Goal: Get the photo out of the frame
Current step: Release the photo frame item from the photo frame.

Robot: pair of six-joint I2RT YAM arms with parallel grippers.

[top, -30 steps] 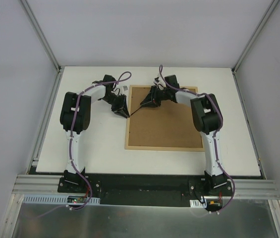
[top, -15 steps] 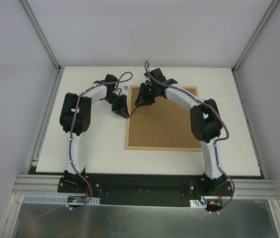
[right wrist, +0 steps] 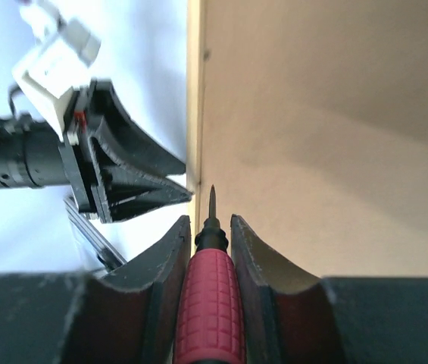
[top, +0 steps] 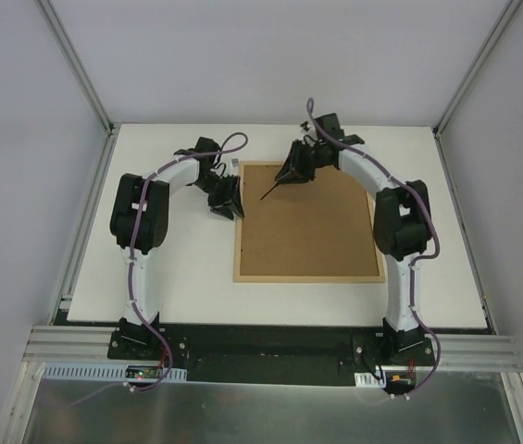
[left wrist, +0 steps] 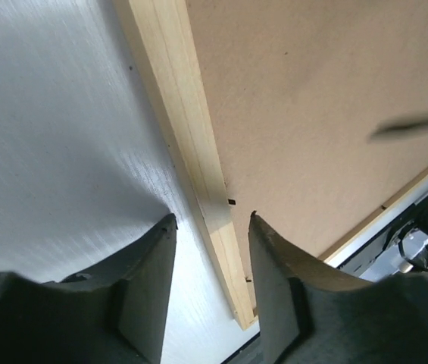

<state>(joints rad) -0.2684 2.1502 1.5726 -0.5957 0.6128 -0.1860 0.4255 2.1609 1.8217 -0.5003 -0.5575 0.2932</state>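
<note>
- Right wrist view: right gripper pinched on a red-handled tool. Its black tip sits just inside the left rail of the frame.
- Left wrist view: left gripper spread, fingers astride that pale wood rail, not clamped.
- Top external view: frame lies brown back up on the white table, right of centre. Photo hidden from view.

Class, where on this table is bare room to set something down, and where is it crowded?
Free: table between left arm and frame; the strip along the frame's near edge. Crowded: its far-left corner, around left tool and right tool.
</note>
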